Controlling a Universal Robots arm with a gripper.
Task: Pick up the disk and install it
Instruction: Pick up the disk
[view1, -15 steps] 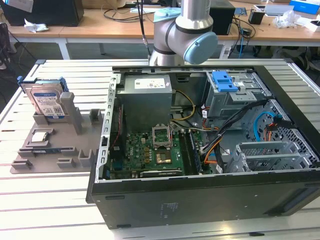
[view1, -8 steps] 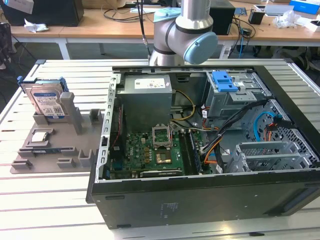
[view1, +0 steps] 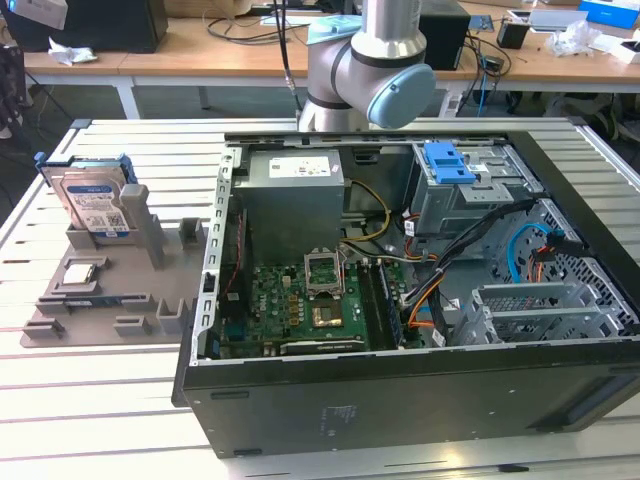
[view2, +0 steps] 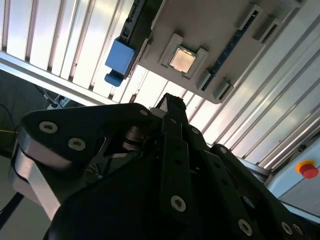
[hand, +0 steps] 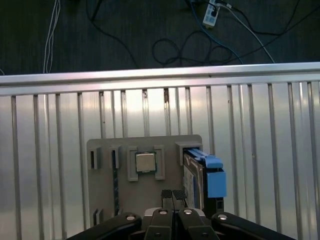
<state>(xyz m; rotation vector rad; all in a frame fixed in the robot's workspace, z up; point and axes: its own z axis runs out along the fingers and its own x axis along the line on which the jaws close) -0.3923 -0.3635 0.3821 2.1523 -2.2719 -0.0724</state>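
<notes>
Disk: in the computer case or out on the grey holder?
Out: the disk stands on edge in the grey holder, outside the case.

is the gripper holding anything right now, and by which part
Nothing is held. The gripper is shut and empty, while the flat silver disk with its blue plastic frame stands in the grey plastic holder.

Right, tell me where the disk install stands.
Nothing looks done: the disk stands upright in the grey holder, outside the computer case. In hand: nothing; the claw is shut and empty, hovering over the holder beside the disk. Left: the whole pick-up and install.
</notes>
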